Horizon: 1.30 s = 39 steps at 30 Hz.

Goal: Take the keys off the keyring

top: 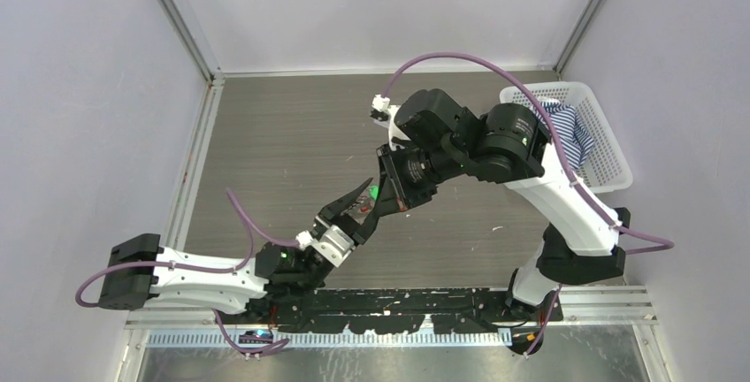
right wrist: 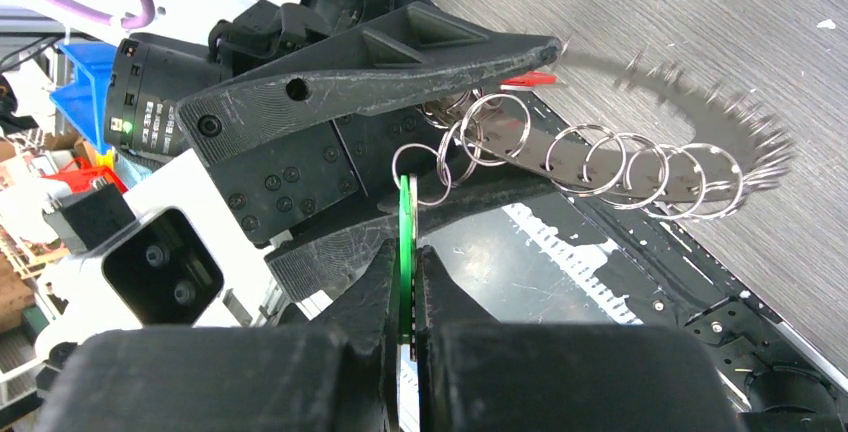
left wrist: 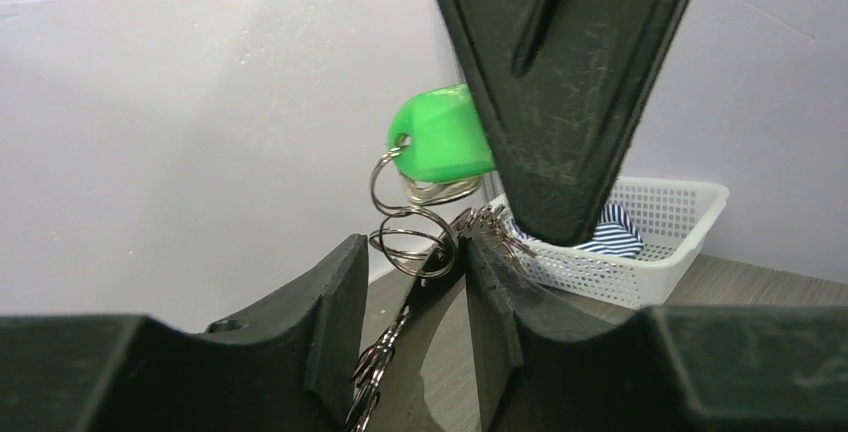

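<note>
Keys (right wrist: pixel 725 142) hang blurred off the keyring (right wrist: pixel 600 157), a chain of wire loops, in the air over the table's (top: pixel 292 126) middle, toward its near edge. Right gripper (right wrist: pixel 405 267) pinches the green key head (right wrist: pixel 404 212). Left gripper (left wrist: pixel 415 257) spread, loops between its fingers; contact unclear.

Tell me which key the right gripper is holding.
The green-headed key, pinched edge-on in the right gripper; the silvery keys hang ungripped and blurred at the far end of the ring chain.
</note>
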Motion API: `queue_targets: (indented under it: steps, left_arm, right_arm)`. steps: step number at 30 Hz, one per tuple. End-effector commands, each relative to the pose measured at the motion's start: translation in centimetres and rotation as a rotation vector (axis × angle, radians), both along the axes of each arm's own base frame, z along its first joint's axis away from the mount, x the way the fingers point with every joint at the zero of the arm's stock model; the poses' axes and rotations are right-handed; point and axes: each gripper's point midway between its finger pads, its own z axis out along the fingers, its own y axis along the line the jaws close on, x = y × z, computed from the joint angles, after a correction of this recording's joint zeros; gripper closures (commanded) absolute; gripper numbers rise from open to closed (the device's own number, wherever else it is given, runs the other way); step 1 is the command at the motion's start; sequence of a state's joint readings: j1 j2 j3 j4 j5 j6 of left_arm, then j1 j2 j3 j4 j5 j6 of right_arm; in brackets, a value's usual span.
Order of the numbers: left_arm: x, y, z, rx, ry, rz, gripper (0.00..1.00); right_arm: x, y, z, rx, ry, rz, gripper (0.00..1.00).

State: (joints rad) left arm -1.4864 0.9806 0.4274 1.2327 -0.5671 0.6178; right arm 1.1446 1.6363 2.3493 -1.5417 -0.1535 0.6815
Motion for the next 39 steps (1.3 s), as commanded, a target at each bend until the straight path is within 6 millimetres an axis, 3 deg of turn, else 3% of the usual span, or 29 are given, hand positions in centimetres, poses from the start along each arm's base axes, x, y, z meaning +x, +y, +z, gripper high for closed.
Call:
queue_targets:
  steps: [1, 8, 21, 29, 31, 34, 39]
  left_arm:
    - [0.1, 1.6, 2.0, -0.087, -0.013, 0.025, 0.62]
    - [-0.1, 2.1, 2.9, -0.085, -0.041, 0.028, 0.7]
    - [-0.8, 1.7, 3.3, -0.064, -0.06, -0.015, 0.94]
    - [-0.8, 1.6, 3.2, -0.043, -0.028, -0.038, 0.99]
    - [-1.0, 1.8, 3.2, -0.039, -0.02, -0.05, 0.98]
    - [-1.1, 1.8, 3.2, -0.024, -0.003, -0.069, 0.81]
    - [-1.4, 1.4, 3.2, -0.005, -0.001, -0.091, 0.66]
  right_arm:
    - [-1.3, -0.3, 3.5, 0.161, -0.067, 0.07, 0.99]
    - [-2.2, -0.9, 2.9, 0.196, -0.081, 0.119, 0.99]
    - [-1.5, -1.4, 4.6, 0.28, -0.21, 0.131, 0.99]
    - [-0.9, -1.4, 6.4, 0.321, -0.31, 0.162, 0.99]
    - [-1.0, -1.3, 6.5, 0.322, -0.311, 0.175, 0.99]
    - [-1.2, -1.1, 6.8, 0.33, -0.312, 0.188, 0.99]
    - [-1.3, -1.0, 7.2, 0.337, -0.309, 0.197, 0.99]
